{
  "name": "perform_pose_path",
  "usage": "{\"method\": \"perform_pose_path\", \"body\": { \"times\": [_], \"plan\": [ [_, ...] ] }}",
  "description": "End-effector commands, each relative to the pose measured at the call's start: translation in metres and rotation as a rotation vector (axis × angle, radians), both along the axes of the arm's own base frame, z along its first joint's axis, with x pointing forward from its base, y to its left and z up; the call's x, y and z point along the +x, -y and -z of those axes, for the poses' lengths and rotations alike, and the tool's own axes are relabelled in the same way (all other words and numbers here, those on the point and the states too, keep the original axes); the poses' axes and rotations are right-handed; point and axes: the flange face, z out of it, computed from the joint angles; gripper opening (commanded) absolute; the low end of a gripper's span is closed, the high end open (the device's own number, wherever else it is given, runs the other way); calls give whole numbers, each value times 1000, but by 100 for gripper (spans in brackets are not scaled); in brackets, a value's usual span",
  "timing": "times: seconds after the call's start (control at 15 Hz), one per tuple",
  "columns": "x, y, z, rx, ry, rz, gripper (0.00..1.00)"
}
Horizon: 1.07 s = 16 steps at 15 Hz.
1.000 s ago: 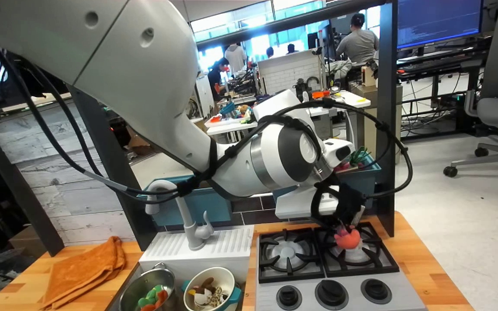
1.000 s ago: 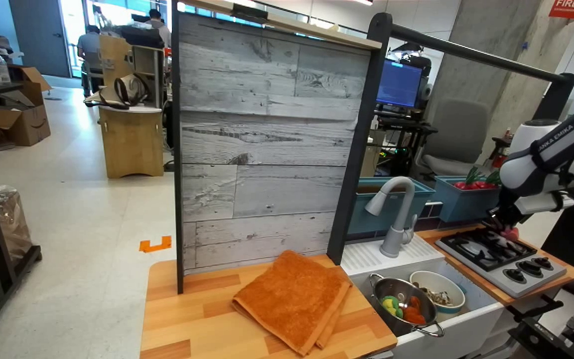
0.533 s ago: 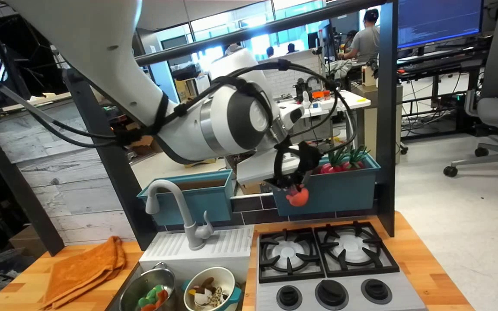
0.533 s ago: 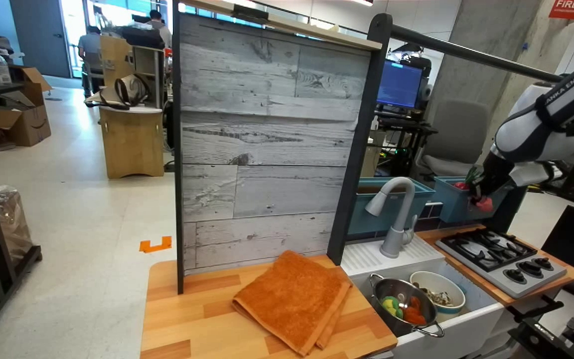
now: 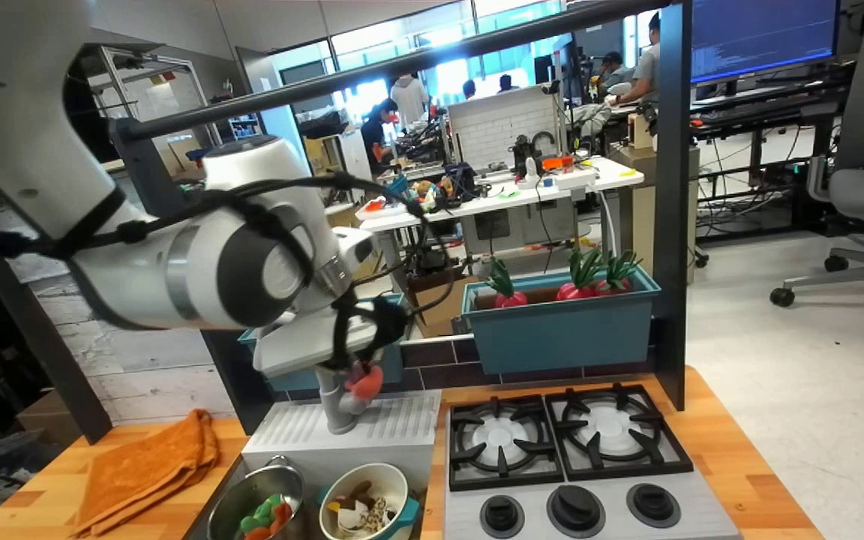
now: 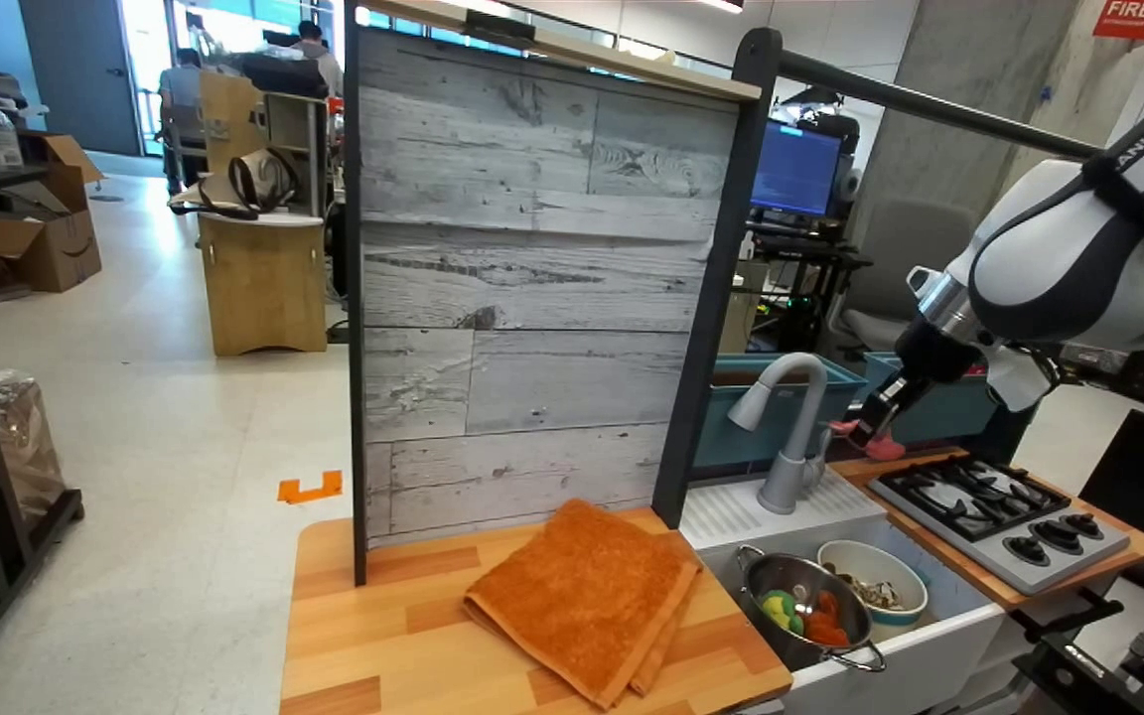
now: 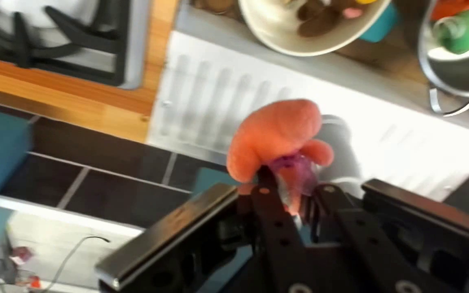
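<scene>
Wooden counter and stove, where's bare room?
Bare: counter wood between the orange towel and outer end; also the stove grates. Crowded: the sink, holding a steel pot and white pot, and by the faucet, where the gripper holds a toy.

Toy (image 7: 277, 130): matt, smooth, soft-looking; its purple part (image 7: 305, 175) glossier, looks translucent. Gripper (image 7: 293, 184): dark matt surfaces plus satin metal. Towel (image 6: 587, 596): cloth, rough nap, matt. Counter (image 6: 383, 606): smooth wood, slight sheen. Upright panel (image 6: 532, 278): wood-look, matt, rough-grained. Pot (image 6: 796, 570): polished metal, bright highlights. Faucet (image 6: 781, 485): smooth, matt, plastic-looking. Planter (image 5: 563, 337): matt, plastic-looking. Burner grates (image 7: 83, 36): matt; metal or plastic, cannot tell.
</scene>
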Motion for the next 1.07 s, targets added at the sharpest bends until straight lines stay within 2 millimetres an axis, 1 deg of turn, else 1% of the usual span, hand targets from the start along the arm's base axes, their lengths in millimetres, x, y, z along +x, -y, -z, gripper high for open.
{"method": "perform_pose_path", "body": {
  "times": [0.0, 0.13, 0.27, 0.4, 0.53, 0.67, 0.8, 0.93, 1.0],
  "plan": [
    [-59, -77, 3, 23, -34, -205, 4],
    [-82, -119, 26, -40, -78, -276, 4],
    [-100, -147, 50, -88, -116, -322, 4],
    [-106, -180, 68, -146, -120, -380, 4],
    [-108, -208, 77, -206, -75, -441, 4],
    [-107, -227, 81, -251, -27, -485, 4],
    [-107, -239, 84, -281, 0, -495, 4],
    [-104, -241, 86, -308, 12, -480, 4],
    [-104, -238, 86, -323, 15, -468, 4]
  ]
}}
